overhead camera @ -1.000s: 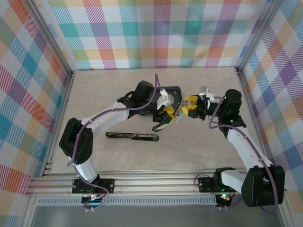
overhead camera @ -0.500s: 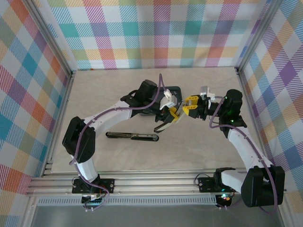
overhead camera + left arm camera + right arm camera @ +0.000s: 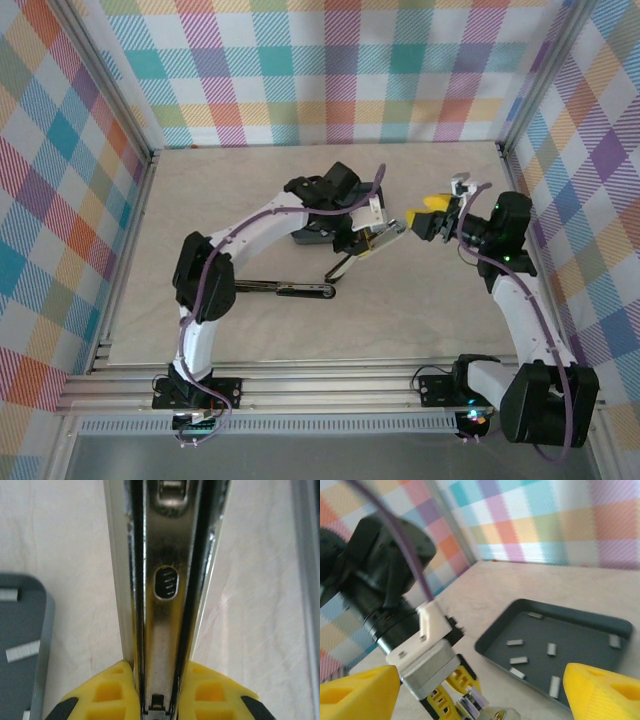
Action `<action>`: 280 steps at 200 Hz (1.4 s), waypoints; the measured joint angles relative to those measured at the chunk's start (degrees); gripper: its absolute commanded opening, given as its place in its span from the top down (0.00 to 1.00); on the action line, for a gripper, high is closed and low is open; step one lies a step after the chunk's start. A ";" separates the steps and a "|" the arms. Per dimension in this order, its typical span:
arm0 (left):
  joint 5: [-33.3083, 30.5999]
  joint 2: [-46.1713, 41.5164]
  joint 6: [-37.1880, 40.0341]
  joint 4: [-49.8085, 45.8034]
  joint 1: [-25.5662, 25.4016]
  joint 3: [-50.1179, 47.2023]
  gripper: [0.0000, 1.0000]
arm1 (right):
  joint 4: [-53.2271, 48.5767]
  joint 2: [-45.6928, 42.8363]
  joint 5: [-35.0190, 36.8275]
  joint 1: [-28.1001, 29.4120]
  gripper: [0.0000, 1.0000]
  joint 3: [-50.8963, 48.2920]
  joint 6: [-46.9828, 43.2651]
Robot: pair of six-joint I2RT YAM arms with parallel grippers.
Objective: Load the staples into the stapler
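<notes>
The stapler is open: my left gripper holds it up off the table, and its chrome magazine arm rises to the right. My left gripper is shut on that chrome arm, one yellow finger on each side. My right gripper hangs open just right of it, holding nothing. Several small silver staples lie loose in the dark grey tray. Three of the staples also show at the left of the left wrist view.
The tray sits just behind the left gripper, largely under the left arm. Plaid walls and metal frame posts close in the beige table on three sides.
My right gripper has pulled back to the right, away from the stapler. The left arm has come down and turned, keeping its hold on the chrome arm.
</notes>
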 measured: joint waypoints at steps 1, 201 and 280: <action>-0.39 0.28 0.13 -0.33 -0.04 0.28 1.00 | -0.13 0.00 0.09 -0.11 0.15 0.00 0.09; -19.82 16.13 8.70 -19.63 -4.85 11.30 0.97 | -19.06 -0.07 20.44 -3.98 0.17 -0.02 8.98; -20.20 18.27 8.04 -16.24 -5.33 11.32 0.60 | -19.47 -0.07 19.98 -3.98 0.19 -0.02 8.70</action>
